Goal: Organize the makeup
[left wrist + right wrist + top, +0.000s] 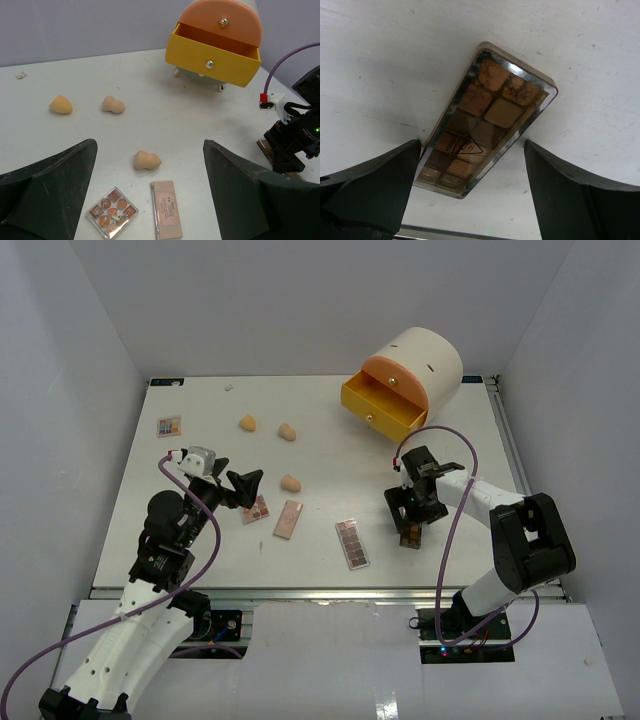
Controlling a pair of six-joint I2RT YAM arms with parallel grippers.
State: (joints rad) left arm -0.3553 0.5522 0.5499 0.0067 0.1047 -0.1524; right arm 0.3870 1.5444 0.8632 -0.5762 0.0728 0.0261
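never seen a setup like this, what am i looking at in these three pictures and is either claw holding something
These are two robot arms bolted to a white table. One picture looks down from above; the other two come from cameras on each wrist, so the dark wedges at the bottom are that arm's own fingers.

On the table lie three peach sponges, several flat eyeshadow palettes and a cream drawer box with its yellow drawer pulled open.

The left gripper is open above a small palette and a pink case, holding nothing. The right gripper is open too, its fingers on either side of a brown palette still lying flat on the table.
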